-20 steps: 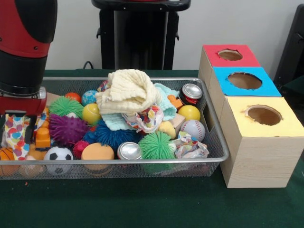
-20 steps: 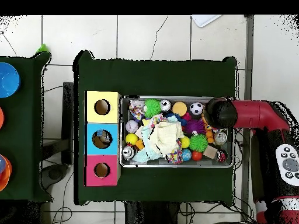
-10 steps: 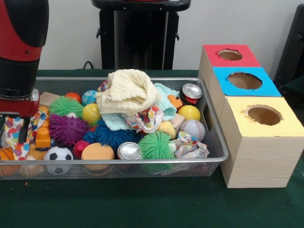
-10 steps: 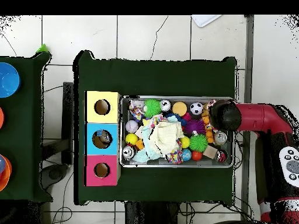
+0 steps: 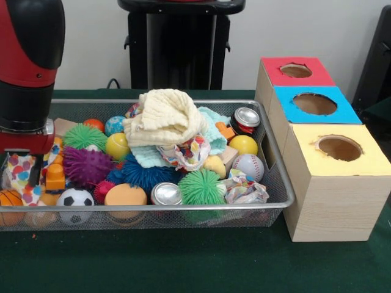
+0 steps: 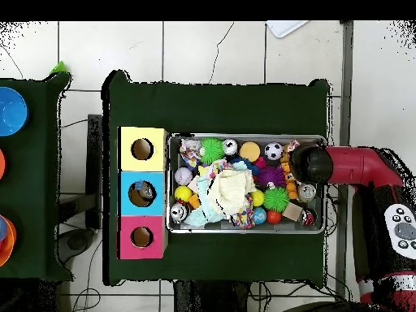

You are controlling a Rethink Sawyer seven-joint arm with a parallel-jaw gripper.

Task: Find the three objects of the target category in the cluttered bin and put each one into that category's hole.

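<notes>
The gripper (image 5: 21, 174), fingers' state unclear, sits at the bin's (image 5: 278, 183) left end over a soft, limp patterned cloth (image 5: 19, 174), best pinched at a raised fold.

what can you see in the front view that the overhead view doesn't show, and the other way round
Only the front view shows the boxes' pale wooden sides, the bin's mesh front wall and the black pedestal behind it. Only the overhead view shows something lying inside the blue box's hole, the tiled floor, and a second green table with a blue dish. Both show the bin, the cream cloth heaped on the toys, and the red arm over one end.
</notes>
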